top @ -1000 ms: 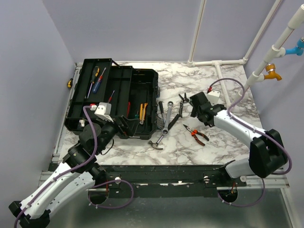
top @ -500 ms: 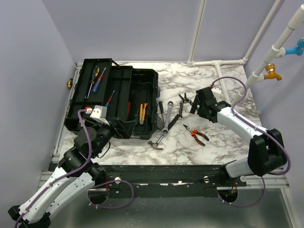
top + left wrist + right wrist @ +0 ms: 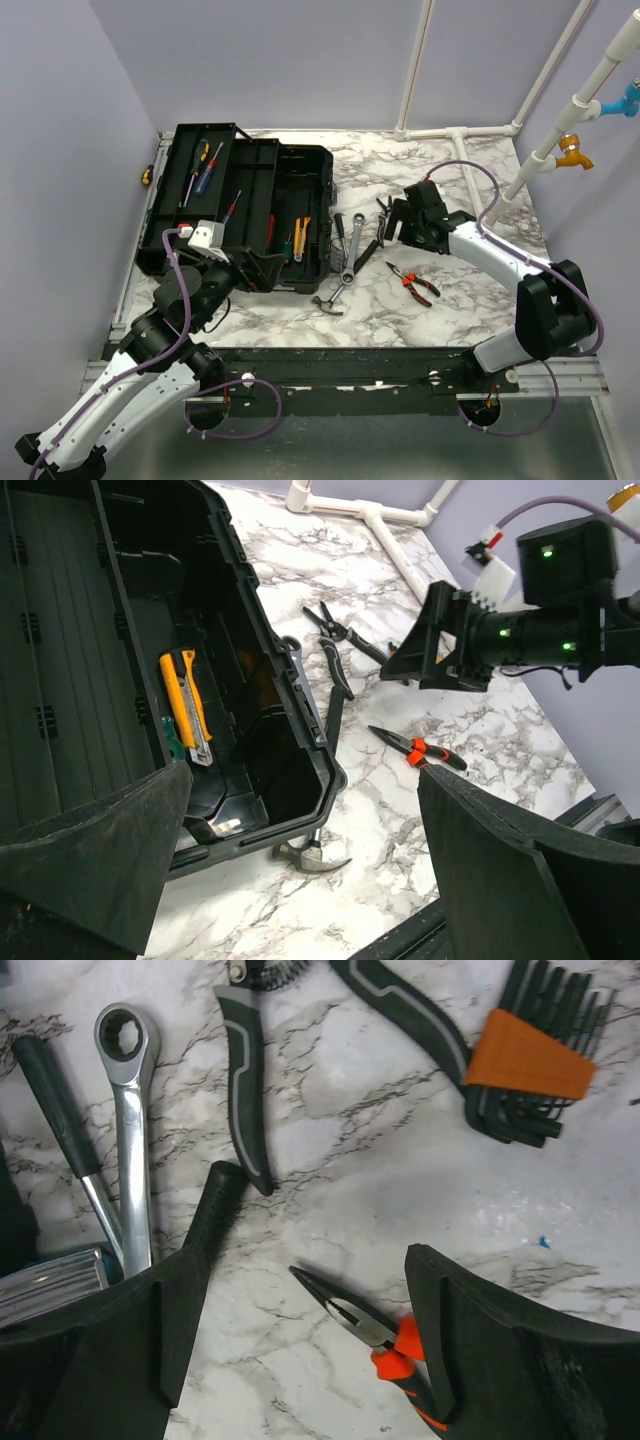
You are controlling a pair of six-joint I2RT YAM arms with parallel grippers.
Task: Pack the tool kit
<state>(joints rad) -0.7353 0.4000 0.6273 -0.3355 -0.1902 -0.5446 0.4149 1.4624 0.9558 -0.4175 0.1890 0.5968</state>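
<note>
The black toolbox (image 3: pixel 328 200) stands open at the left, with a yellow utility knife (image 3: pixel 187 705) inside and screwdrivers (image 3: pixel 205 165) in its lid tray. On the marble lie a hammer (image 3: pixel 328 300), a ratchet wrench (image 3: pixel 352 250), black-handled pliers (image 3: pixel 245 1090), an orange hex key set (image 3: pixel 525 1060) and orange needle-nose pliers (image 3: pixel 412 283). My right gripper (image 3: pixel 400 225) is open and empty above the marble. In the right wrist view (image 3: pixel 310 1320) the orange pliers (image 3: pixel 370 1335) lie between its fingers, near the right one. My left gripper (image 3: pixel 255 268) is open and empty at the toolbox's near corner, left of the hammer (image 3: pixel 312 858).
White pipes (image 3: pixel 440 130) run along the table's back and right side. A small pair of black pliers (image 3: pixel 388 208) lies behind the right gripper. The table's front edge (image 3: pixel 400 350) is just below the hammer.
My right gripper has moved left, from the right side of the table to above the loose tools. My left arm has drawn back slightly.
</note>
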